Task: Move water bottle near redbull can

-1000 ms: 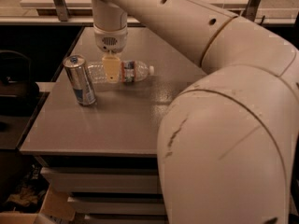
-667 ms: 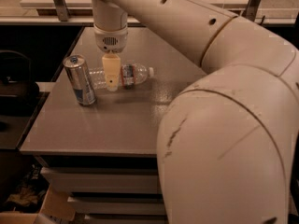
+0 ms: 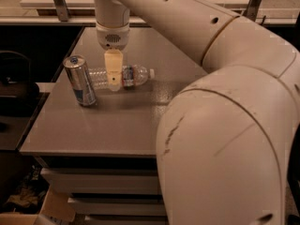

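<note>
**Water bottle (image 3: 133, 75) lying just beside the redbull can (image 3: 80, 81), with the gripper (image 3: 113, 78) over its middle**

The robot's arm (image 3: 225, 125) is filling the right half of the view, its pale shell reaching up and over toward the far left part of the grey table (image 3: 122, 125). On that table the water bottle is lying on its side, its white cap pointing right and its clear ribbed base pointing left toward the redbull can. The can is standing upright near the table's left edge. The bottle's base is sitting just beside the can; whether the two are touching cannot be told. The gripper is hanging straight down from the wrist and crossing the bottle's middle, just left of the label band. Only its near side is showing, so it cannot be told whether the jaws are pinching the bottle or standing spread around it.

Judging by this layout, the bottle is already resting on the table near the can. If the bottle is not held, the next move is calling for a small shift right over the label, and a lowering of the open gripper. Any sideways drag is risking a roll of the round bottle or a knock against the slim, easily tipped can.
</note>
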